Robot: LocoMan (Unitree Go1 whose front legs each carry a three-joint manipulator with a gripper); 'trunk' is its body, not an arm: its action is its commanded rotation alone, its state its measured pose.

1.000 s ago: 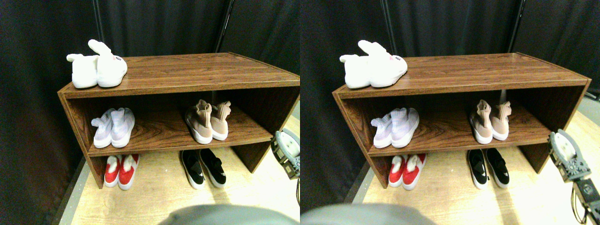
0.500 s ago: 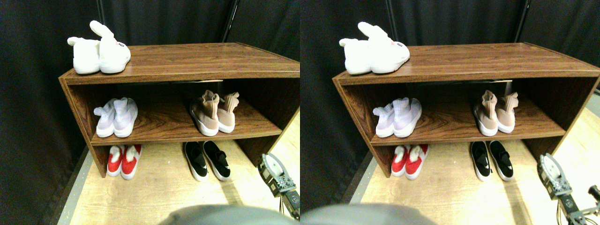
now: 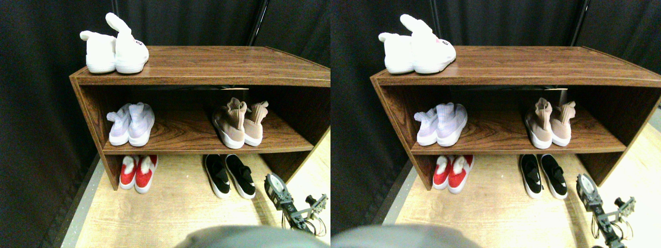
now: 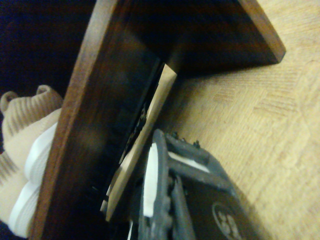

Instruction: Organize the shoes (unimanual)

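Note:
Two tan knit sneakers (image 3: 239,125) with white soles stand side by side, heels out, on the right of the rack's middle shelf (image 3: 191,143). Below them on the floor, a pair of low black slip-ons (image 3: 230,176) with white soles sits under that shelf, also heels out. My right gripper (image 3: 276,187) hangs low over the floor just right of the black slip-ons, in front of the rack's right side panel, touching nothing. In the wrist view the gripper (image 4: 162,170) is close to the dark shelf board edge (image 4: 90,125), and the tan sneakers (image 4: 22,145) show beyond it.
The brown wooden rack (image 3: 206,67) carries fluffy white bunny slippers (image 3: 116,49) on top at the left. Lavender sneakers (image 3: 131,125) sit on the middle shelf's left. Red slippers (image 3: 137,173) stand on the light wood floor (image 3: 175,212) beneath. Black curtains hang behind.
The camera has shifted, so the rack sits differently in the picture. Against the rack, my right gripper has dropped and moved left, from beside the right panel to near the black slip-ons.

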